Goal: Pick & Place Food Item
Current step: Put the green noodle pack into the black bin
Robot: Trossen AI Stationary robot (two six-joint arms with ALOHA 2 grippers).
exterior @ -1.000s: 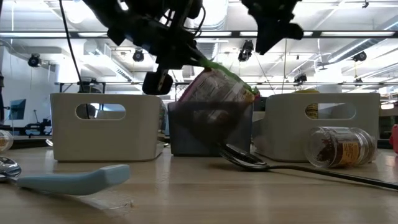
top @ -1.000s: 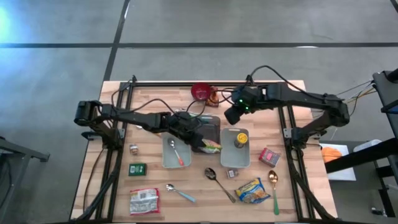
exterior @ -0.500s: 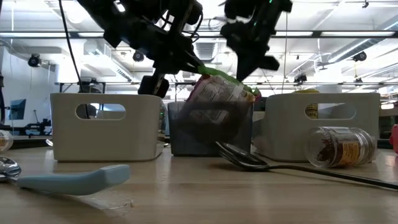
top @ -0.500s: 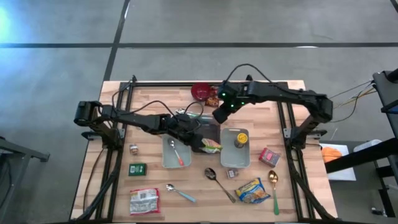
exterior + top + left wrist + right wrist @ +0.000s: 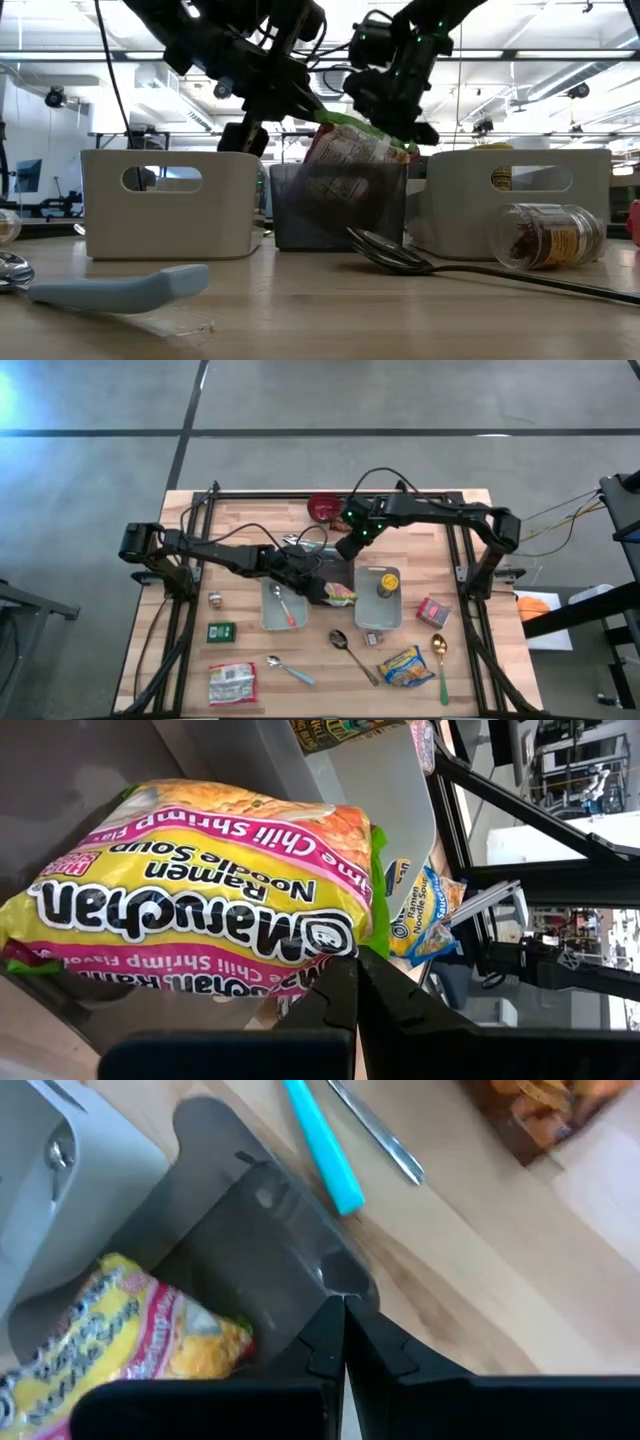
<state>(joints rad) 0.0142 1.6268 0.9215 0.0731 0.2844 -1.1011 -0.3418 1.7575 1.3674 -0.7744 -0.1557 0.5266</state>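
The ramen packet [image 5: 200, 910] is pinched at its green edge by the left gripper [image 5: 318, 588], whose fingers [image 5: 345, 995] are pressed together on it. The packet hangs tilted, its lower part inside the dark bin [image 5: 335, 205] and its top sticking out above the rim. In the high view the packet shows at the near end of that bin, between two grey bins.

The right gripper [image 5: 345, 550] hovers over the far end of the dark bin, fingers [image 5: 340, 1335] pressed together and holding nothing. Beyond it on the table [image 5: 250, 520] lie a spoon with a blue handle [image 5: 325, 1145] and a red bowl [image 5: 322, 508].

The left grey bin [image 5: 280, 608] holds a spoon, the right grey bin [image 5: 378, 605] a jar. Nearer the front edge lie more spoons and a second noodle packet [image 5: 407, 666].
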